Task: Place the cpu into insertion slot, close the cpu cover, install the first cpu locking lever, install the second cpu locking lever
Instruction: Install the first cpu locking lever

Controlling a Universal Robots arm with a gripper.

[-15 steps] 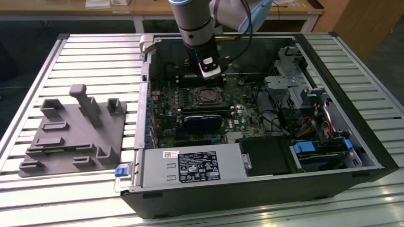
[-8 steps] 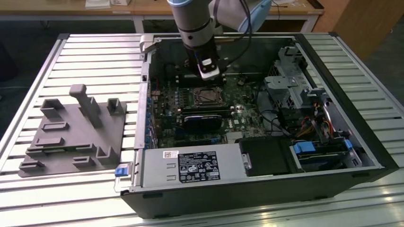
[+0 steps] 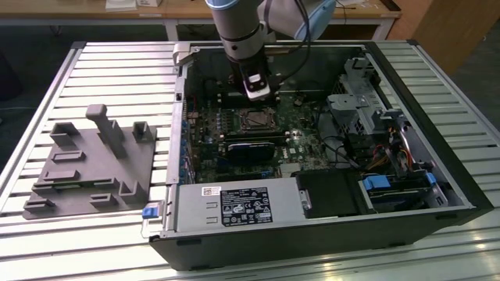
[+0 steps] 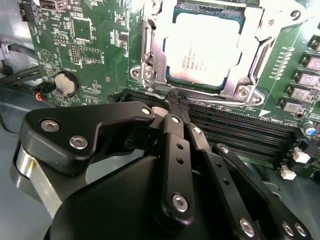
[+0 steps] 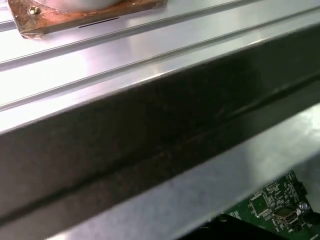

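Observation:
The cpu (image 4: 206, 47) lies flat in the insertion slot (image 3: 254, 119) on the green motherboard inside the open computer case. The cpu cover (image 4: 252, 47), a silvery frame, is down over the chip's edges, and the metallic top shows through its window. My gripper (image 4: 175, 100) has its black fingers pressed together with nothing between them. Its tips stand at the socket's near corner, just beside the frame and above the memory slots. In the exterior view the gripper (image 3: 259, 93) hangs on the arm just behind the socket. The locking levers lie down along the frame's sides.
Long black memory slots (image 4: 240, 130) run beside the socket and a coin battery (image 4: 65, 84) sits on the board. A black fan card (image 3: 252, 149), the power supply (image 3: 234, 205) and drive cages (image 3: 367, 105) crowd the case. A grey fixture block (image 3: 90, 158) lies on the slatted table at the exterior view's left.

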